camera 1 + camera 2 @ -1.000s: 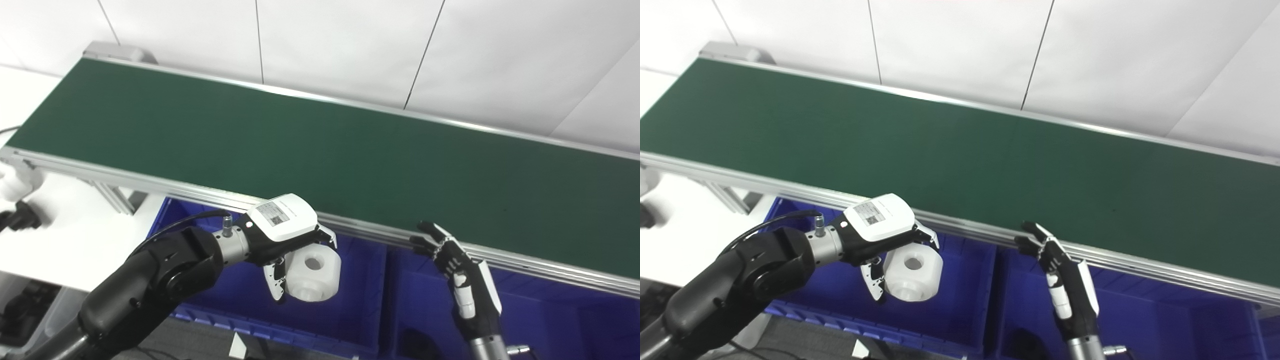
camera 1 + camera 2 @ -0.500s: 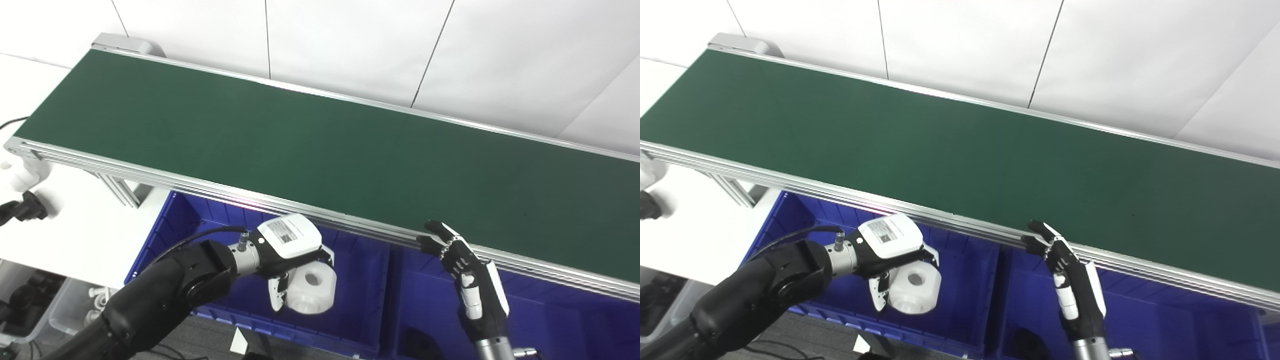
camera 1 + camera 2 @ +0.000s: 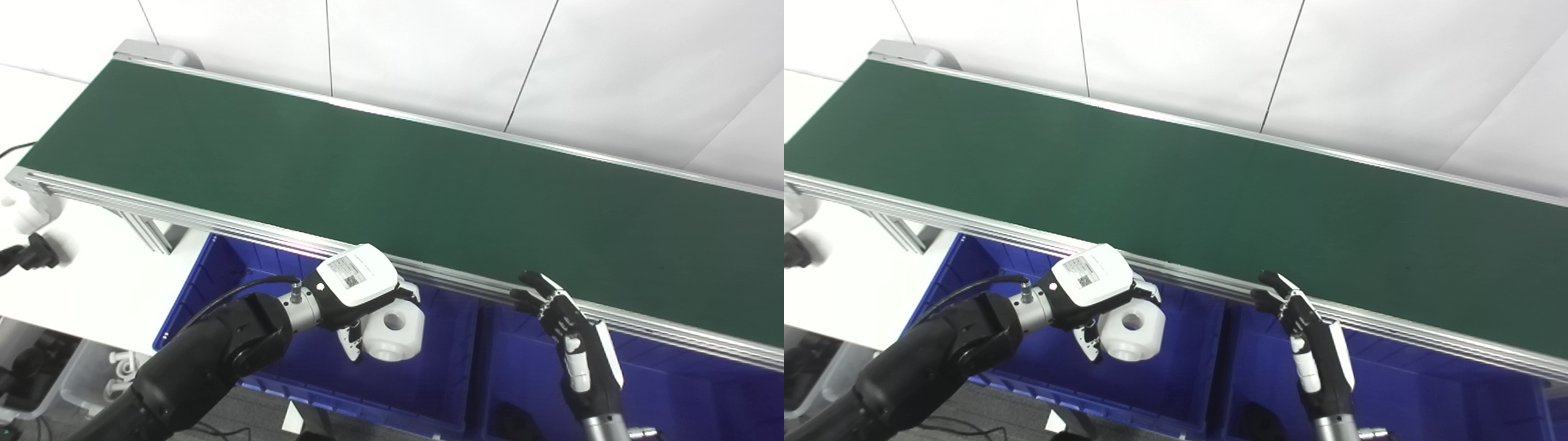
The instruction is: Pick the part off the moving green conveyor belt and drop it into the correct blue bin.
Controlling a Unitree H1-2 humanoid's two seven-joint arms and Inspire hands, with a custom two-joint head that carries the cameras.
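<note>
**Part's over the bin, just needs the drop**

So the left hand (image 3: 361, 294) has the white part (image 3: 395, 327) wrapped in its fingers, chunky block with a hole through it, hanging over the left blue bin (image 3: 429, 392) on the near side of the green conveyor belt (image 3: 392, 171). Compared with half a second ago it's nudged right and a bit farther out, closer to the belt rail, still well inside the bin's walls. Looks to me like it's lined up, so letting go should be next. The right hand (image 3: 572, 334) hangs over the right blue bin (image 3: 674, 392), fingers spread, holding nothing.
</note>
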